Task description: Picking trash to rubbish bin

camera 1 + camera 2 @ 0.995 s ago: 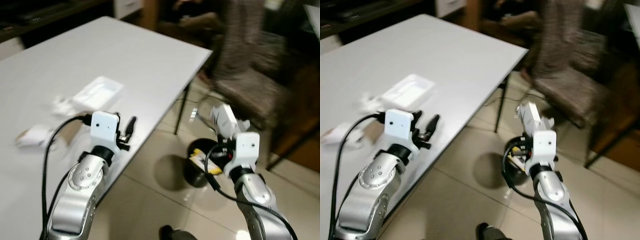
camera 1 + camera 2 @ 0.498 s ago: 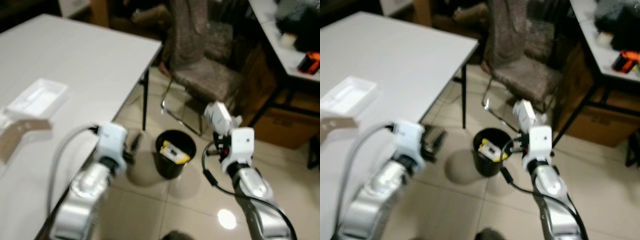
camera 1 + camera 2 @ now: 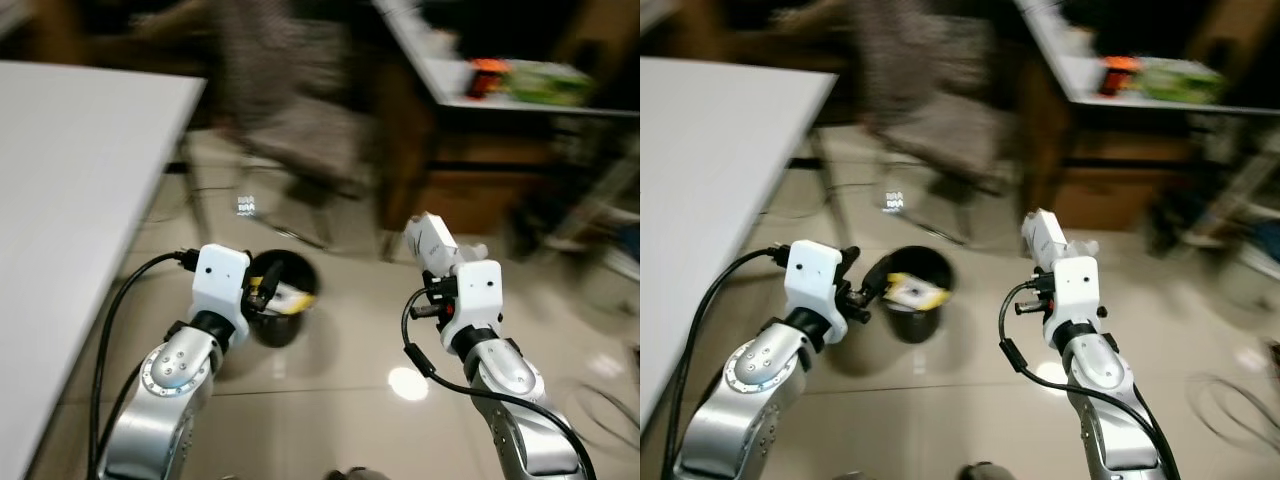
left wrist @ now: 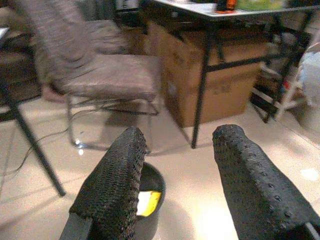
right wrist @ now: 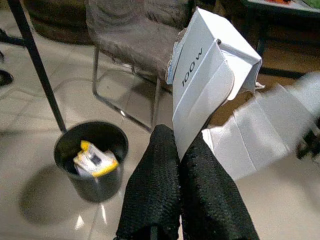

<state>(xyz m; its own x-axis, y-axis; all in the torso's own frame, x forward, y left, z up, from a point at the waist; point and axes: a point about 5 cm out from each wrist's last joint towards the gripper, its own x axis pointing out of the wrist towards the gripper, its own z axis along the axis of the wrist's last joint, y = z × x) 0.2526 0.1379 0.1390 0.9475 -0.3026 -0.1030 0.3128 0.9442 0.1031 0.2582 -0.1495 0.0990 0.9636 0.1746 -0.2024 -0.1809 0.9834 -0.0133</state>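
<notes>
One black bin [image 3: 908, 305] on glossy tiled floor [image 3: 970, 400], white table [image 3: 710, 180], upholstered chair [image 4: 105, 70].

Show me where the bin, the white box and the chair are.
bin [image 5: 70, 145]: right wrist view, front rim.
white box [image 5: 205, 80]: right wrist view, printed side.
chair [image 4: 107, 75]: left wrist view, seat cushion.

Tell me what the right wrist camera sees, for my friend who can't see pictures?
The right gripper is shut on a white box marked "100 W", held up in the air. Below on the tiled floor sits a black bin with a yellow and white wrapper inside, and a chair stands behind it.
</notes>
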